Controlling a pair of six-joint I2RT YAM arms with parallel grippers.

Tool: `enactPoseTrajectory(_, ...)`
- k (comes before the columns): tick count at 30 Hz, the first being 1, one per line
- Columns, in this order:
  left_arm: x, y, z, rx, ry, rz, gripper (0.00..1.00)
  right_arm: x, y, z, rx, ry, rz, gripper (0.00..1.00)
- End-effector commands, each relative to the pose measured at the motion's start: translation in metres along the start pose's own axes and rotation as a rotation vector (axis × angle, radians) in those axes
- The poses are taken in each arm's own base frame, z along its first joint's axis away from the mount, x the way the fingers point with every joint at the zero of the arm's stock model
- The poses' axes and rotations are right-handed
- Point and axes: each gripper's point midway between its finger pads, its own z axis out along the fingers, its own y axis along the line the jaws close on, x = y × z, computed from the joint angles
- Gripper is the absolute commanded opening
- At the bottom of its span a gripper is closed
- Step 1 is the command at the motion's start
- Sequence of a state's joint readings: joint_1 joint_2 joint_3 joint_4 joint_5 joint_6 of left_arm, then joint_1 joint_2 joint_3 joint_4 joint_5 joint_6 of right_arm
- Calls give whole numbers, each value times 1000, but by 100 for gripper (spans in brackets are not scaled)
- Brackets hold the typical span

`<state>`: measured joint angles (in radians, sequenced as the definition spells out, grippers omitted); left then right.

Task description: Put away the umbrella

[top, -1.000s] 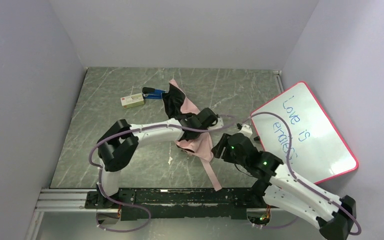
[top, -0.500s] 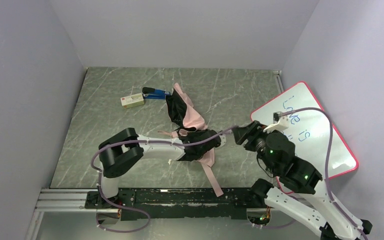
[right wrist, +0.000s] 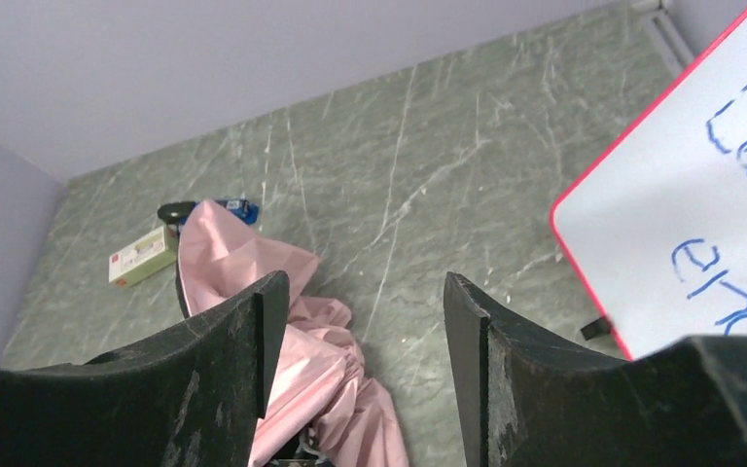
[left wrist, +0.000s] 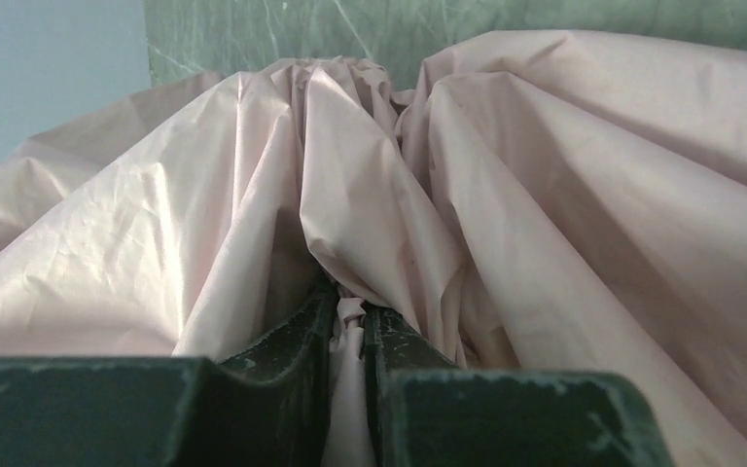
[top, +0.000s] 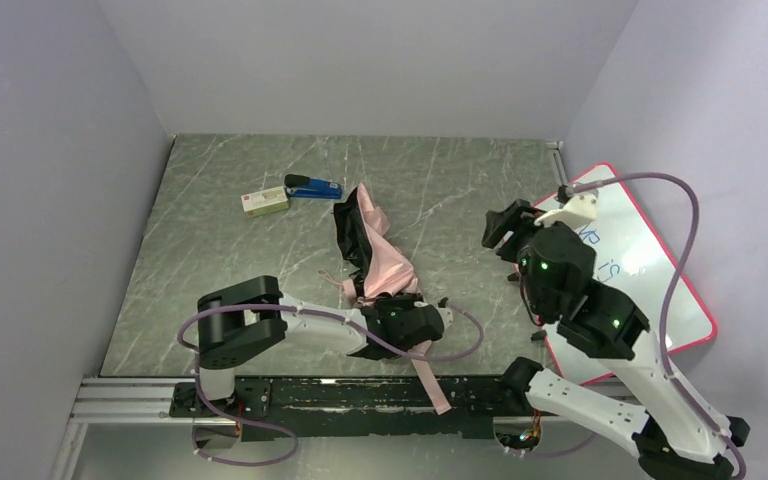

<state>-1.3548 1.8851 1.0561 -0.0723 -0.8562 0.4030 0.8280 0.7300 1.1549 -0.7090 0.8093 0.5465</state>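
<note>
Pinching umbrella (left wrist: 545, 195) fabric between left jaws; right jaws spread, well away.

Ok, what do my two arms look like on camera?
Both arms match: the left arm and right arm have white links, black joint housings and small green lights. A lilac cable loops along each. Jaws are black, scuffed plastic.

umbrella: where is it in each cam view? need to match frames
Top external: the umbrella, mid-frame.
Left wrist: fills the frame, its fabric pinched in the left gripper.
Right wrist: lower left of the frame.
Shared landmark: the green marble table, seen in all three.
</note>
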Motion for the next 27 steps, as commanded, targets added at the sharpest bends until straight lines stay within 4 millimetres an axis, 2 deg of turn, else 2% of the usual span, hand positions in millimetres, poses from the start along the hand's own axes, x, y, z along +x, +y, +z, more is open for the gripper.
enactPoseTrajectory(1, 7, 0, 3, -21, 6, -32, 16, -38, -13, -14, -13, -144, 8, 62)
enactPoseTrajectory(4, 8, 1, 4, -38, -6, 7, 16, -23, 4, 0, -24, -74, -90, 62)
enactPoseTrajectory(8, 18, 5, 14, -140, 4, 159, 16, 33, 38, 37, -29, 164, -288, 71)
enactPoseTrajectory(10, 17, 13, 16, -214, 0, 202, 20, 47, 51, 55, -67, 199, -296, 72)
enactPoseTrajectory(11, 13, 19, 15, -251, -6, 199, 25, 50, 53, 65, -96, 212, -282, 72)
enactPoseTrajectory(12, 8, 25, 13, -274, -16, 186, 32, 51, 50, 77, -115, 225, -250, 72)
enactPoseTrajectory(16, -15, 45, -4, -247, -73, 53, 55, 56, 17, 122, -160, 334, -93, 72)
enactPoseTrajectory(19, -23, 60, -21, -208, -97, -65, 76, 66, 9, 134, -180, 384, -72, 72)
enactPoseTrajectory(21, -33, 68, -36, -167, -126, -133, 85, 79, 8, 138, -198, 425, -66, 72)
enactPoseTrajectory(23, -45, 77, -57, -137, -178, -205, 88, 90, 6, 141, -211, 460, -54, 72)
enactPoseTrajectory(27, -56, 82, -93, -49, -235, -307, 91, 109, 3, 144, -244, 516, -53, 73)
